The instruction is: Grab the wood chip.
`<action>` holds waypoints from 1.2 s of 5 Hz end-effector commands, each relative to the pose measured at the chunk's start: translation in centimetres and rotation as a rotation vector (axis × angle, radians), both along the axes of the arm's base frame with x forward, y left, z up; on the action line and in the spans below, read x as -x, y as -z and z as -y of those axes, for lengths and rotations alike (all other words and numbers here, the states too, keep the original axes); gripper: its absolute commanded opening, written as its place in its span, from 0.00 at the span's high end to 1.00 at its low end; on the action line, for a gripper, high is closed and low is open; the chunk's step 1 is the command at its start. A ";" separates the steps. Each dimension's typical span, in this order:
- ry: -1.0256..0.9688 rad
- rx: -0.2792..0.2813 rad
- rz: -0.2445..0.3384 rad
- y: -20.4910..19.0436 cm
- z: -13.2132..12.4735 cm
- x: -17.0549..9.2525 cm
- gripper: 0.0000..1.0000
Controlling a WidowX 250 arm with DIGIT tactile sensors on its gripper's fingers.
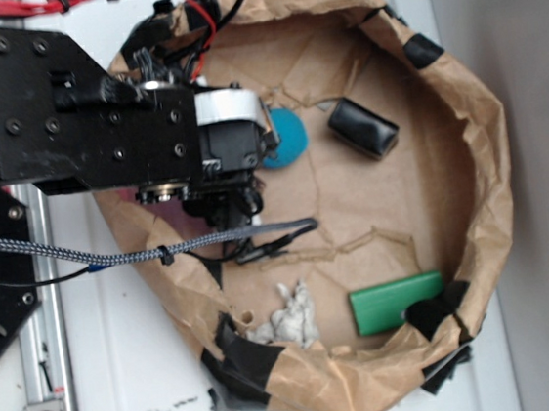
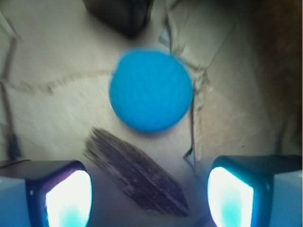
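In the wrist view the wood chip (image 2: 136,172) lies flat on the brown paper, a dark grainy sliver running diagonally from upper left to lower right. It sits between my two fingers, touching neither. My gripper (image 2: 149,201) is open, with one pad (image 2: 68,198) at the left and the other at the right. Just beyond the chip rests the blue ball (image 2: 151,90). In the exterior view the arm covers the chip, and most of the ball shows beside the gripper (image 1: 251,164).
A glossy black block (image 1: 364,125) lies right of the ball. A green block (image 1: 397,303) and a crumpled whitish scrap (image 1: 291,317) sit near the front. The raised brown paper wall (image 1: 489,144) rings everything. A braided cable (image 1: 112,250) crosses the left side.
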State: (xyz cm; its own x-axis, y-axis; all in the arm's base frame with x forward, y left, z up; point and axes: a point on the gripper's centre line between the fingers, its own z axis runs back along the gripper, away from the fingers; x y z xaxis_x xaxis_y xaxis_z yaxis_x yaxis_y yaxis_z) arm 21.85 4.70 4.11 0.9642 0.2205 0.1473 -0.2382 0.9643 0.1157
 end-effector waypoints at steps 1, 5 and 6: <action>0.123 0.024 0.001 1.0 1.2 1.3 0.00; 0.222 -0.027 0.035 3.3 0.1 -1.0 0.00; 0.254 -0.011 0.072 3.2 0.3 -1.1 1.00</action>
State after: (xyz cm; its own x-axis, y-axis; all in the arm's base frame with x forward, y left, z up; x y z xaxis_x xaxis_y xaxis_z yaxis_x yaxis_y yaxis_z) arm 23.53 3.92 1.39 0.9723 -0.0229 0.2325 -0.0045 0.9932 0.1165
